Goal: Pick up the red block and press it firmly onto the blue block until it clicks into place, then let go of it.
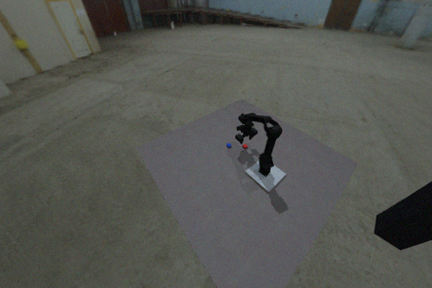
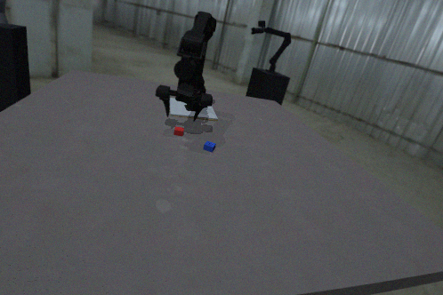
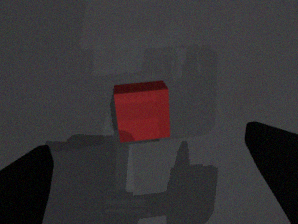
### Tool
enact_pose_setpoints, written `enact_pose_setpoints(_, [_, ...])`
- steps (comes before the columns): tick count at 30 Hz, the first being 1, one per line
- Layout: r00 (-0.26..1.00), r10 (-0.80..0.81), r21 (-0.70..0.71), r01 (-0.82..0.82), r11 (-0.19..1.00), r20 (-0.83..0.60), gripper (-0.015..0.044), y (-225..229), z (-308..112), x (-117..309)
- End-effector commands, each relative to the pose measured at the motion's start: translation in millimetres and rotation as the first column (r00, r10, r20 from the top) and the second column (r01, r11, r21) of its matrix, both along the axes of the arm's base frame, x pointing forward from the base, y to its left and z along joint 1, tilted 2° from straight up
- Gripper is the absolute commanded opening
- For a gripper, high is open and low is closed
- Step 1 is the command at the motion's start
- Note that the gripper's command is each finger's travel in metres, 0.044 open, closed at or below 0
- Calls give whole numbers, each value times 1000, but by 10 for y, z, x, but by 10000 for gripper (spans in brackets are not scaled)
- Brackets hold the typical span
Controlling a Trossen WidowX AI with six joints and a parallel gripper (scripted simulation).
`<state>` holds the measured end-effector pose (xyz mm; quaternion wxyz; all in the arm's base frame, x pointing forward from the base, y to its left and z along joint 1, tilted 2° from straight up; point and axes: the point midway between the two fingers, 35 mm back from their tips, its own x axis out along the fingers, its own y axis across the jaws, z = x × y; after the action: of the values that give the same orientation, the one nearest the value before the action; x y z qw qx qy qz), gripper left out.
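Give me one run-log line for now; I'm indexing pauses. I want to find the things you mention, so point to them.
gripper [image 1: 246, 137] [image 2: 181, 118] [image 3: 150, 143]: open, above table | red block [image 1: 245, 147] [image 2: 179, 131] [image 3: 144, 115]: ungrasped | blue block [image 1: 229, 145] [image 2: 209, 147]: apart from red

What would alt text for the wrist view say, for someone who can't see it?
A red block sits near the middle of a grey surface crossed by shadows, seen from above. The black fingers of the open hand reach in at either side, not touching it.
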<state>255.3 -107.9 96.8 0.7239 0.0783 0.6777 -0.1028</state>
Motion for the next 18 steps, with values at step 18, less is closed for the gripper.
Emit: enact_pose_setpoints(18, [1000, 2, 7, -1, 1000, -14, 440, 0, -403, -24])
